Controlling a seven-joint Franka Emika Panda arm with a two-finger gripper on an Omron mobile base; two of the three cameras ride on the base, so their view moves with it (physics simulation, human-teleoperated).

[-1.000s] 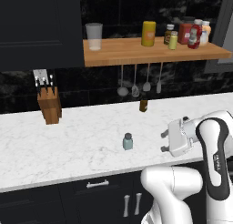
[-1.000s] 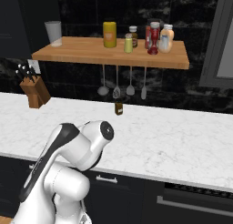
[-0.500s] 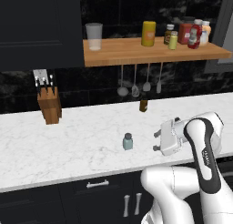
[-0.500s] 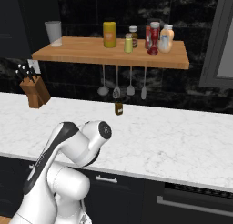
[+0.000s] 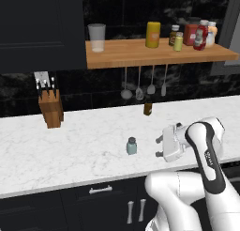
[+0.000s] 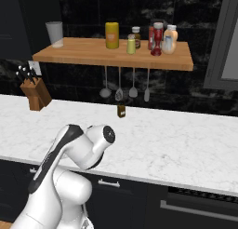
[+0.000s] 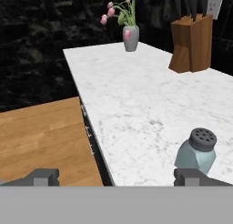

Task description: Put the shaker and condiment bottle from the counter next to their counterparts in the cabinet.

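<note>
the white marble table (image 5: 70, 145) runs wide across the kitchen, with the wooden cabinet shelf (image 5: 140, 54) fixed to the dark wall above it. the white arm (image 5: 206, 150) rises from below the table's front edge, bends over at its elbow and reaches left, so the gripper (image 5: 159, 147) hangs low above the table near the front, fingers pointing sideways toward the shaker. its fingers (image 7: 191, 176) stand wide apart and hold nothing.

a knife block (image 5: 50, 110) stands at the left rear of the table, well apart from the arm. on the shelf, a clear glass cup (image 5: 97, 37) sits at the left end, a tall yellow canister (image 5: 153, 34) near the middle, and the counterparts (image 5: 194, 35), a cluster of small jars and bottles, toward the right end. ladles and spoons (image 5: 143, 84) hang under the shelf. a small dark brown bottle (image 5: 148, 108) stands at the back of the table beneath them. in the hand view a grey vase of pink flowers (image 7: 130, 34) stands at the table's far end.

the shaker (image 5: 131, 146) stands upright on the table just left of the gripper, apart from it, with open marble between; in the hand view it (image 7: 198, 152) sits close above one fingertip.
</note>
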